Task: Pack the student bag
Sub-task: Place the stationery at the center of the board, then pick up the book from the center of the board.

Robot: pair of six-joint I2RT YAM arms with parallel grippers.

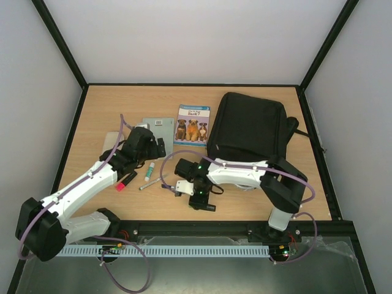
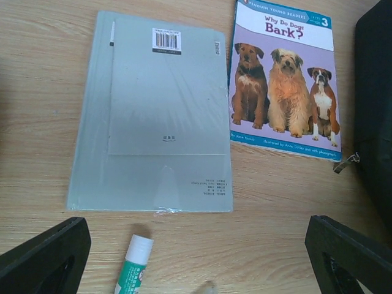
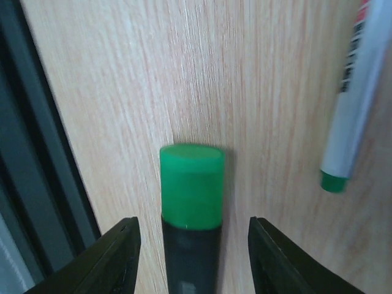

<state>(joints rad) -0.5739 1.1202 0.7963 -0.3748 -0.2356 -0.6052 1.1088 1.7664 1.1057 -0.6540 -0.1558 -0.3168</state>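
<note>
The student bag (image 1: 248,125), a large black backpack, lies at the back right and shows at the right edge of the left wrist view (image 2: 375,92). My right gripper (image 3: 193,260) is low over the table near the front edge (image 1: 199,197). It is open, with a black marker with a green cap (image 3: 191,190) lying between its fingers, untouched. My left gripper (image 2: 196,257) is open and empty, hovering over a glue stick (image 2: 135,266) just in front of a grey notebook (image 2: 159,116).
A dog book, "Why Do Dogs Bark?" (image 2: 285,79), lies between the notebook and the bag. A white pen with a green tip (image 3: 355,92) lies beside the marker. A red marker (image 1: 125,180) and a thin pen (image 1: 146,184) lie left of centre. The table's black front rail (image 3: 24,153) is close to the right gripper.
</note>
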